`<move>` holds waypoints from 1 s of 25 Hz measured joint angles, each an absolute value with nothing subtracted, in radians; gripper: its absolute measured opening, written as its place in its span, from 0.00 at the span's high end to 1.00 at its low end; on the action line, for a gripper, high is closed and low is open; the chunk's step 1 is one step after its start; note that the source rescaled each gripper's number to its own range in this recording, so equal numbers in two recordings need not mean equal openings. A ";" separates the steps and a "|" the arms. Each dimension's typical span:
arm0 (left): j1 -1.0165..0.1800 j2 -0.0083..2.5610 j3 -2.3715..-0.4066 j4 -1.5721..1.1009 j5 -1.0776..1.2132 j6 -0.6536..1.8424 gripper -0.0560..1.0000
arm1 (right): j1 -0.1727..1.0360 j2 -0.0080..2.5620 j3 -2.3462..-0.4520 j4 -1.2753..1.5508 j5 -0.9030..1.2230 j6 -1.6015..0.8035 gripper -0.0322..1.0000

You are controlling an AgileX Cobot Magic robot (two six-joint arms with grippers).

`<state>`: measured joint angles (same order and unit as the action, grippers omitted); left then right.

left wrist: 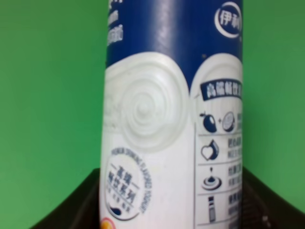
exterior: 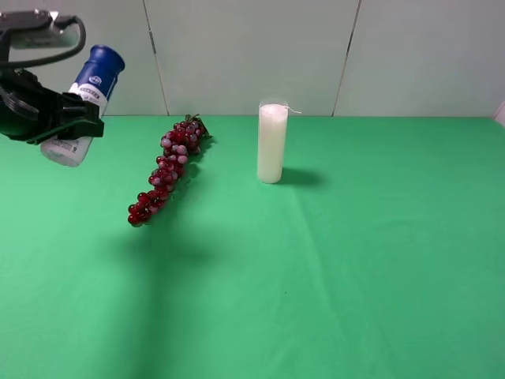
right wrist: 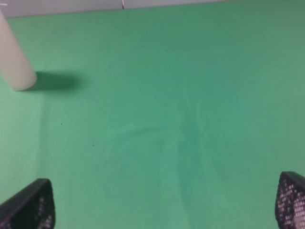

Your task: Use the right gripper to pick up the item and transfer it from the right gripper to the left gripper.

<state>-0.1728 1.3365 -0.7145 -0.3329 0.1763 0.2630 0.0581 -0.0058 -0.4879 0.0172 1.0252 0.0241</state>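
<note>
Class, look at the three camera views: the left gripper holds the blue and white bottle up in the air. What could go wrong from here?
1. The left gripper grips the bottle low on its white part while it tilts, so it might slip or swing and fall to the green cloth.
2. The grapes and the upright candle are nearby; a careless lowering could knock them.

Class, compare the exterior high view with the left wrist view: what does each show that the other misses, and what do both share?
Only the exterior high view shows the grape bunch, the white candle and the left pincer's arm lifting the bottle above the cloth. Only the left wrist view shows the label's swirl picture and icons close up. Both show the blue-and-white bottle held in the left pincer over the green cloth.
</note>
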 joint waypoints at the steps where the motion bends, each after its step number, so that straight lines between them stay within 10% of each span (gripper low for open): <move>1: -0.169 1.355 -0.712 -0.333 0.170 0.262 0.94 | 0.058 -0.006 -0.488 0.017 1.025 0.024 0.00; 25: -0.112 1.684 -0.618 -0.334 -0.023 0.214 0.94 | 0.058 -0.006 -0.488 0.017 1.025 0.024 0.00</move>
<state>-0.1120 1.6838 -0.6181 -0.3338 -0.0229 0.2144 0.0581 -0.0058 -0.4879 0.0172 1.0252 0.0241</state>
